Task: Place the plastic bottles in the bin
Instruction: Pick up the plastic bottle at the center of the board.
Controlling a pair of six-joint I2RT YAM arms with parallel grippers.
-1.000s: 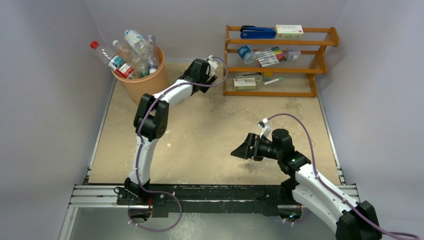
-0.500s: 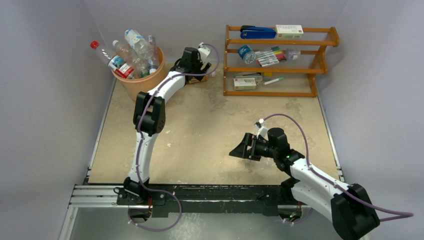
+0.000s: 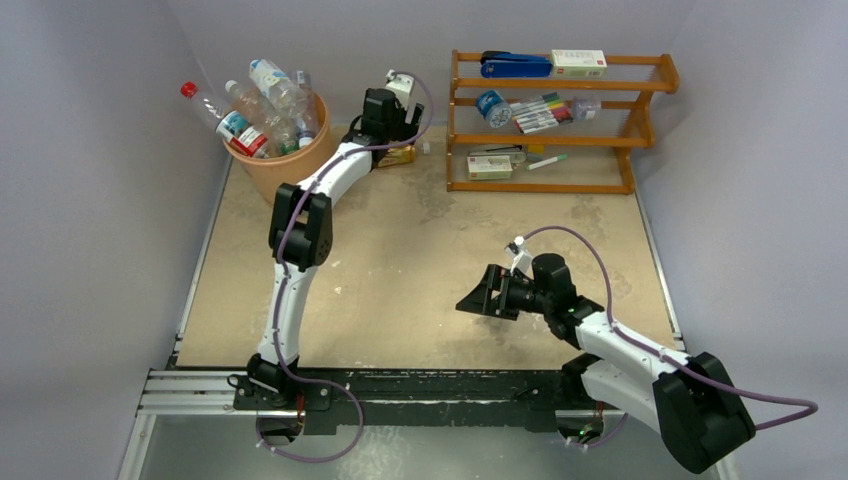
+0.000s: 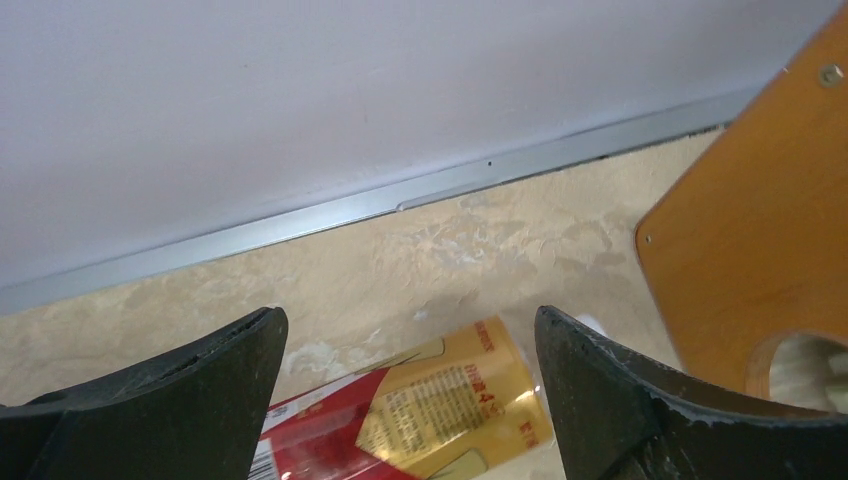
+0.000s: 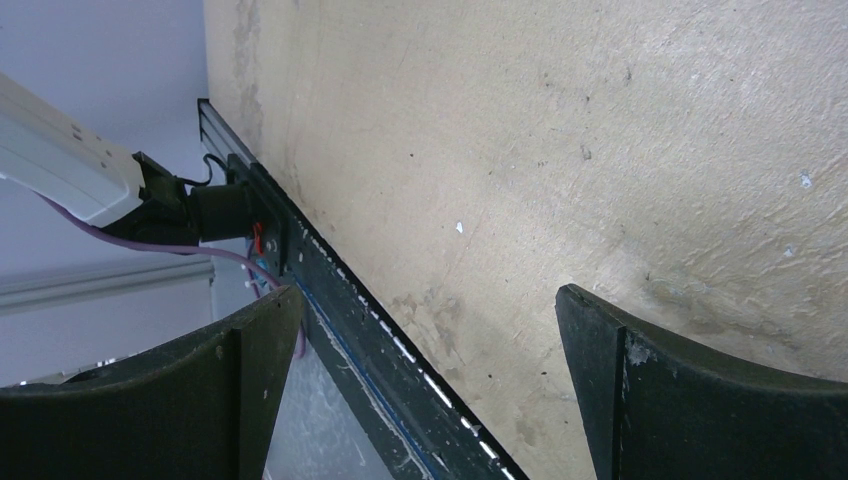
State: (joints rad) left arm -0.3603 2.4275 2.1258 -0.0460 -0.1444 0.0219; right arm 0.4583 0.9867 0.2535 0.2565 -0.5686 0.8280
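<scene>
At far left the bin (image 3: 300, 165) stands in the table's back corner, crammed with plastic bottles (image 3: 265, 100) whose necks rise past its rim. One red-capped bottle (image 3: 210, 110) leans out over the left side. Just right of the bin my left gripper (image 4: 408, 335) hangs close to the back wall, fingers spread wide and empty. Below the gap the boxy red-and-gold bottle (image 4: 420, 420) lies on its side on the table (image 3: 420, 250), just beside the end panel of the wooden rack (image 4: 750, 240). My fingers seem not to touch it, though the wrist view cuts off its lower part. Farther right, my right gripper (image 3: 478, 300) hovers low over the middle of the table, pointing left, its fingers likewise apart and holding nothing.
</scene>
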